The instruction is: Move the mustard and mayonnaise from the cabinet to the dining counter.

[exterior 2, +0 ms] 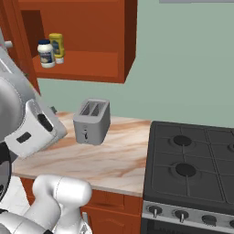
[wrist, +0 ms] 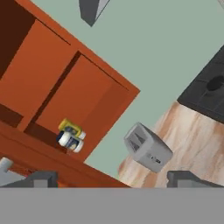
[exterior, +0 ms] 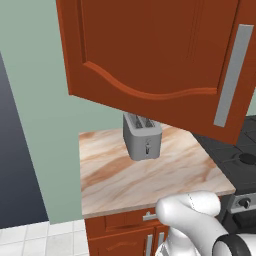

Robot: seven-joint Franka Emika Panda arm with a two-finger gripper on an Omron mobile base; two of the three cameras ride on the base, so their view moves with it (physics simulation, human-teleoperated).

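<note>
The cabinet stands open above the small countertop. On its lowest shelf, at the left, the white mayonnaise jar with a blue lid stands beside the yellow mustard bottle. In the rolled hand view the mustard and the mayonnaise sit together on the shelf, far ahead and left of centre. My gripper is open, its two dark fingertips spread wide with nothing between them, well short of the shelf. The dining counter is out of view.
The swung-open cabinet door with its grey bar handle hangs over the marble countertop. A grey toaster stands under the cabinet. A black stove lies to the right.
</note>
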